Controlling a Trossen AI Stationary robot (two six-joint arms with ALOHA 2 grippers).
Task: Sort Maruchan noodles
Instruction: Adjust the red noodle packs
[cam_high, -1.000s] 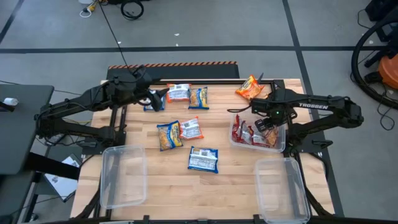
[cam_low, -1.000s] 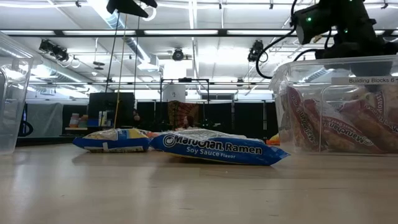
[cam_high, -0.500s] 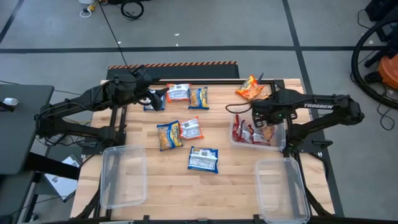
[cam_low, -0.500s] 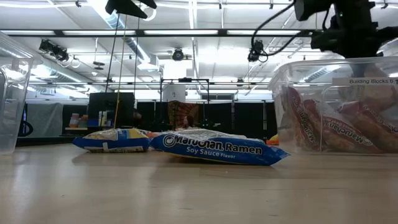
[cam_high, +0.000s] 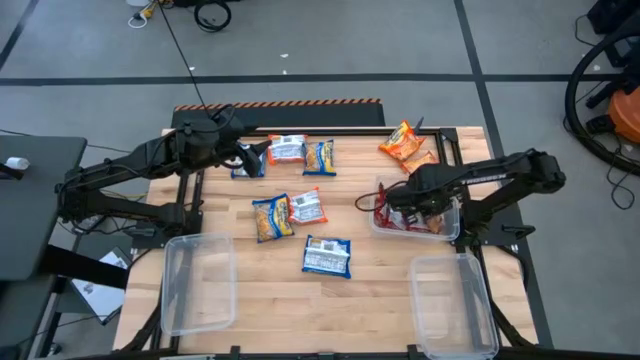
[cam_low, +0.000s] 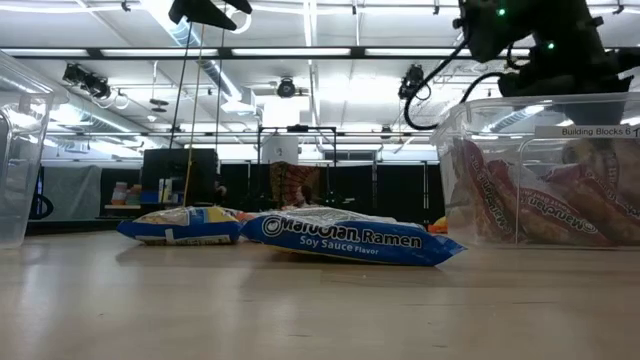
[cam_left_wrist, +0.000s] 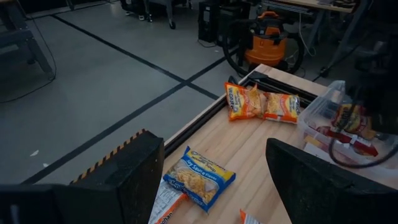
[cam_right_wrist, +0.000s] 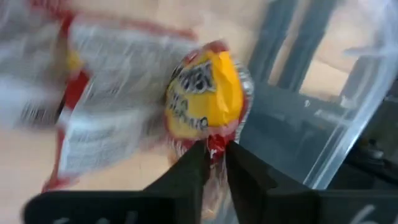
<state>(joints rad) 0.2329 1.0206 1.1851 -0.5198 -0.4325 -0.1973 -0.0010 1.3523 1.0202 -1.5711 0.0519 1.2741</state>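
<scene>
On the table (cam_high: 370, 270), only the wrist view shows the right tool (cam_right_wrist: 214, 163) pinching a red packet (cam_right_wrist: 205, 99); left tool (cam_left_wrist: 214, 180) gapes.

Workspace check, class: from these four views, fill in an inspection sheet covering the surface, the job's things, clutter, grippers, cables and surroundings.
Surface: wooden table, bare at the front middle.
Job's things: blue noodle packets loose mid-table; orange packets at the far right corner; red packets inside the right-hand bin.
Clutter: two empty clear bins at the front corners.
Grippers: right gripper over the filled bin, pinching the edge of a red-and-yellow packet; left gripper open, at the far left of the table.
Cables: thin wires beside the right gripper; a cord across the floor.
Surroundings: grey floor, orange vacuum to the right of the table.
</scene>
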